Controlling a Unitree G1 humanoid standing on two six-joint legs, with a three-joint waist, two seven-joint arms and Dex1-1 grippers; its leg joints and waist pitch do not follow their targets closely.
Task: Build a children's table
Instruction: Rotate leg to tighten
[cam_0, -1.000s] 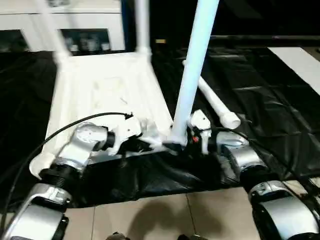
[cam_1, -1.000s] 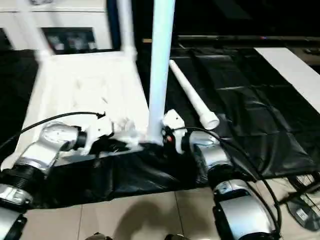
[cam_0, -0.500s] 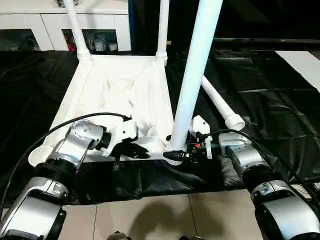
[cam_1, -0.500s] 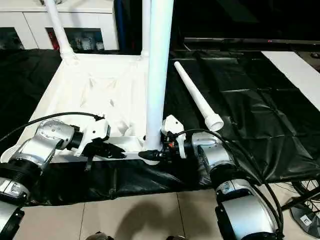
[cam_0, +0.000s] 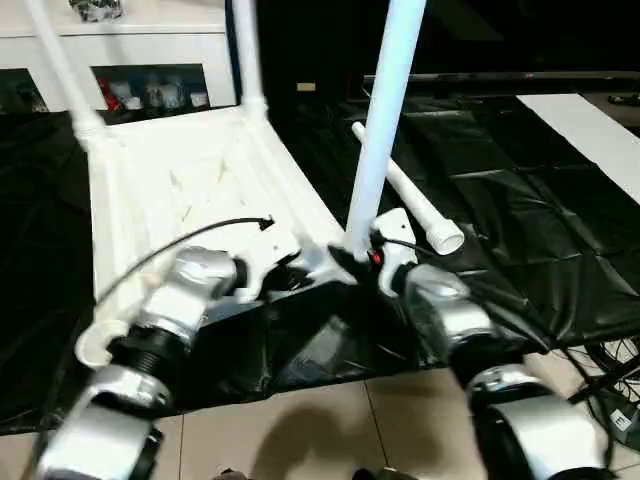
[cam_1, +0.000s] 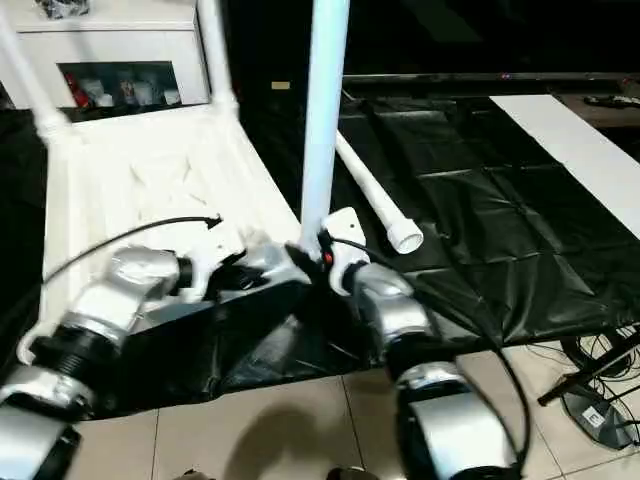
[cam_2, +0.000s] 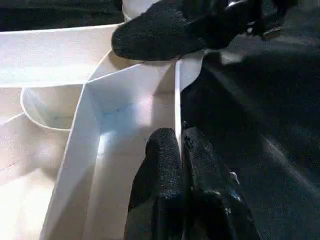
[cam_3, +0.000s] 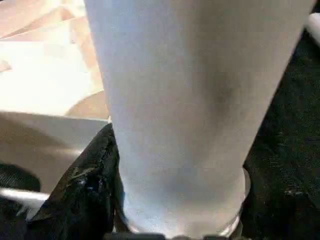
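Pinching the raised rim (cam_2: 176, 95) of the upturned white tabletop (cam_0: 190, 190) with the left gripper (cam_2: 181, 150), black fingers pressed together on the thin wall near the corner socket. Clasping the foot of the upright third leg (cam_0: 383, 120) with the right gripper (cam_0: 362, 258), fingers around the tube just where it enters that near corner socket; slightly tighter on the tube than a second ago. Shifted camera since then, so the whole scene sits differently, yet leg and tabletop keep the same relation. Lying upside down on black sheeting (cam_0: 520, 200) over a raised table, two far legs (cam_0: 60, 60) already standing in their sockets. Resting loose on the sheeting beside the tabletop, the fourth leg (cam_0: 415, 205). Probably seating the third leg; one more to fit afterwards.
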